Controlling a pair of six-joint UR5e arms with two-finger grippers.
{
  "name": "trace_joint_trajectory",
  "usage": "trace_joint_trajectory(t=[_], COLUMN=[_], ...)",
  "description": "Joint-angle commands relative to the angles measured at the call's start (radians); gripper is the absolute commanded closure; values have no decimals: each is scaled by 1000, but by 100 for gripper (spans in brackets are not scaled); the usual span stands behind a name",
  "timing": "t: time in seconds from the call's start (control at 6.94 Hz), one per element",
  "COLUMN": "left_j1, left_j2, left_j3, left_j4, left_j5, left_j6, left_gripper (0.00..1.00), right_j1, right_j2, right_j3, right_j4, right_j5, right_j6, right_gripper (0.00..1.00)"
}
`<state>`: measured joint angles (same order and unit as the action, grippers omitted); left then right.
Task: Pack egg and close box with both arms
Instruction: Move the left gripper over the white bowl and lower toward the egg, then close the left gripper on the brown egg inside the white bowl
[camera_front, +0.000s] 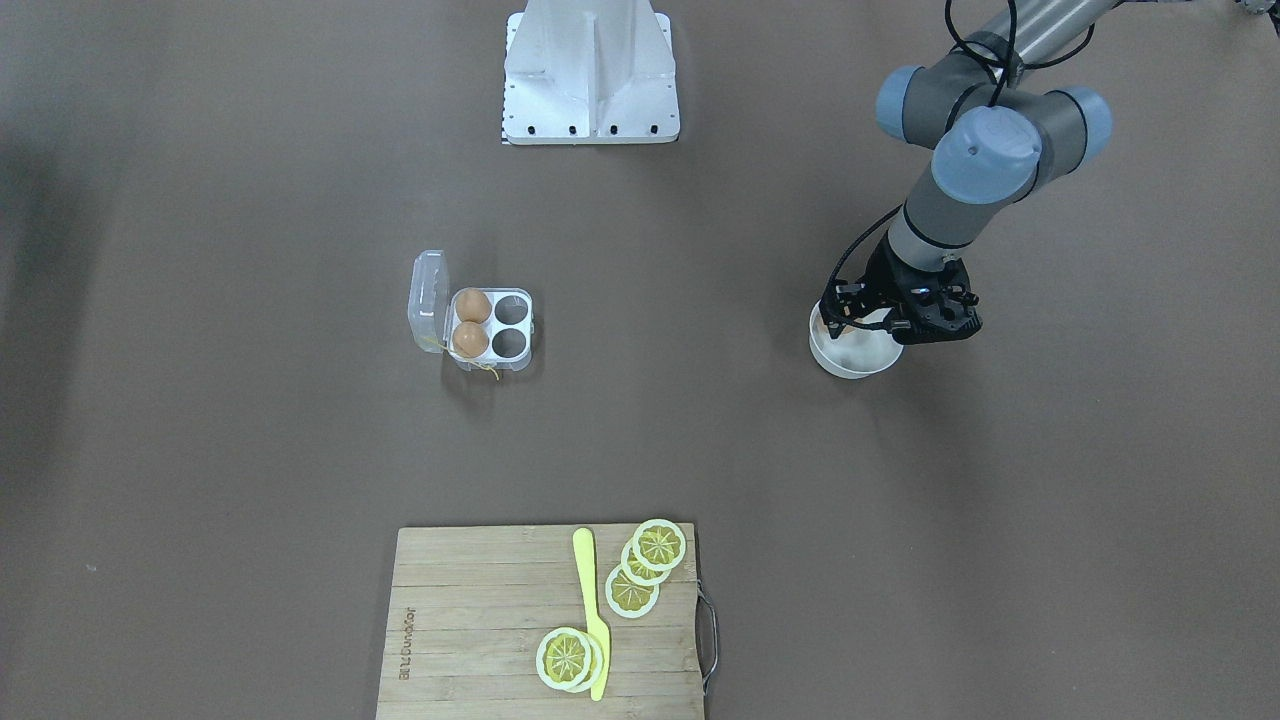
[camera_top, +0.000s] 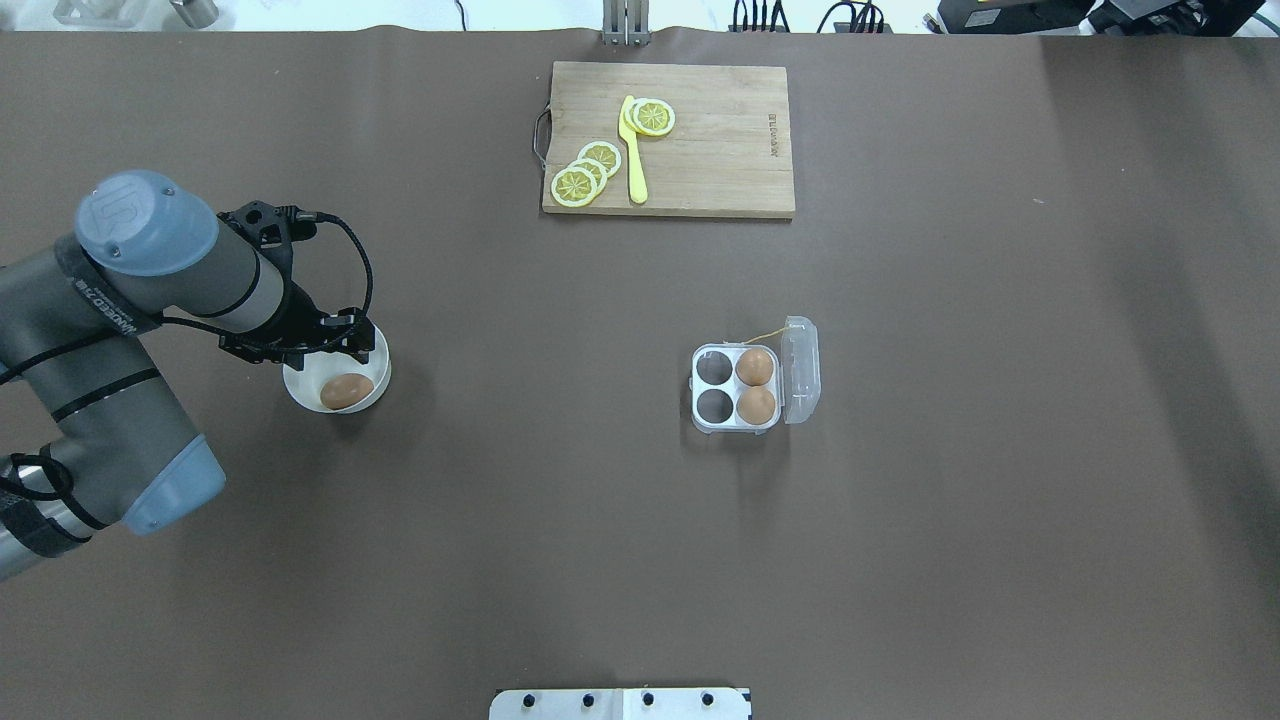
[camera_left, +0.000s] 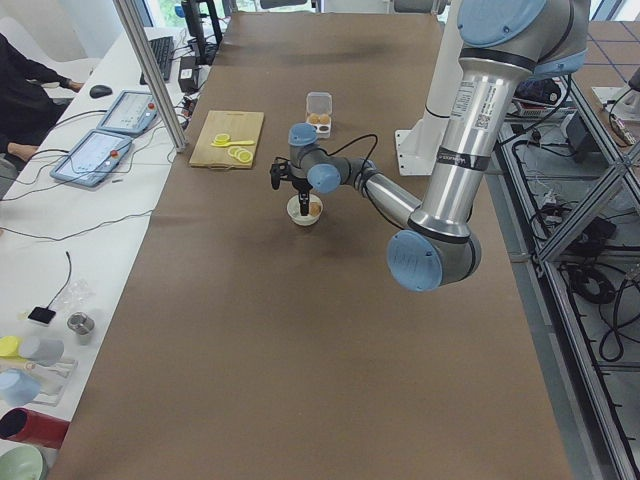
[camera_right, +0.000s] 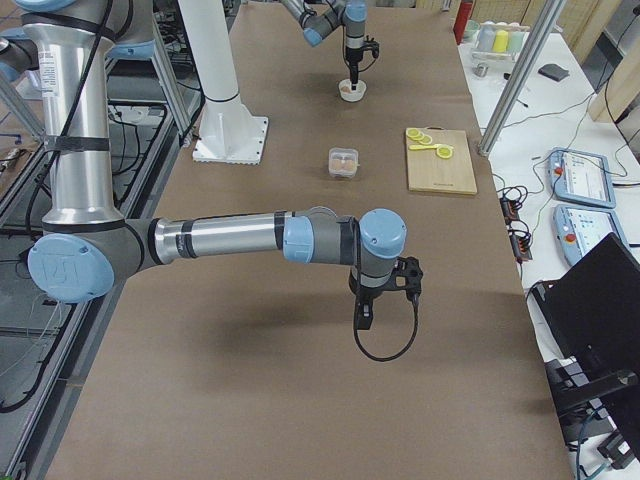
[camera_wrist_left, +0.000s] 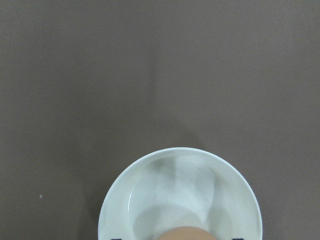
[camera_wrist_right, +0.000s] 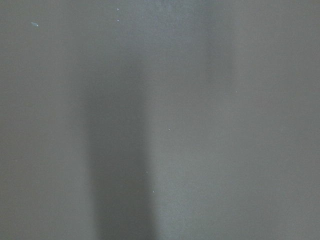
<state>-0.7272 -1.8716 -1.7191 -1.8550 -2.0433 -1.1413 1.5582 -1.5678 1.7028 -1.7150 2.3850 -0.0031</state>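
We see the left gripper (camera_top: 330, 352) poised over the white bowl (camera_top: 378, 365), its fingers spread wide and seemingly flanking the egg (camera_top: 345, 392) lying inside, well apart from the open box (camera_top: 737, 387); of the right gripper (camera_right: 366, 312) we cannot tell the spread.

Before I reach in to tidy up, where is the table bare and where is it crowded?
Bare: the wide stretch between bowl and box, and the strip between box and board. Crowded: at the bowl, where the left gripper hangs over the egg.
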Motion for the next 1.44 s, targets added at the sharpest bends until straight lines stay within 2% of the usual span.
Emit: trace_joint_trajectory(t=[0.0, 0.14, 0.43, 1.3], left_j1=[6, 15, 34, 63], left_j2=[0, 0, 2, 9], left_j3=[9, 9, 10, 10], left_j4=[-16, -16, -16, -16], left_j5=[0, 0, 2, 2], left_j6=[0, -1, -3, -5], left_gripper=[21, 21, 13, 13], right_j1=[-1, -1, -1, -1], right_j2=[0, 0, 2, 6], right_j3=[0, 0, -9, -9], right_j4=[-2, 0, 0, -2], right_j5=[0, 0, 0, 2], right_j6=[0, 0, 0, 2], right_gripper=[0, 0, 0, 0])
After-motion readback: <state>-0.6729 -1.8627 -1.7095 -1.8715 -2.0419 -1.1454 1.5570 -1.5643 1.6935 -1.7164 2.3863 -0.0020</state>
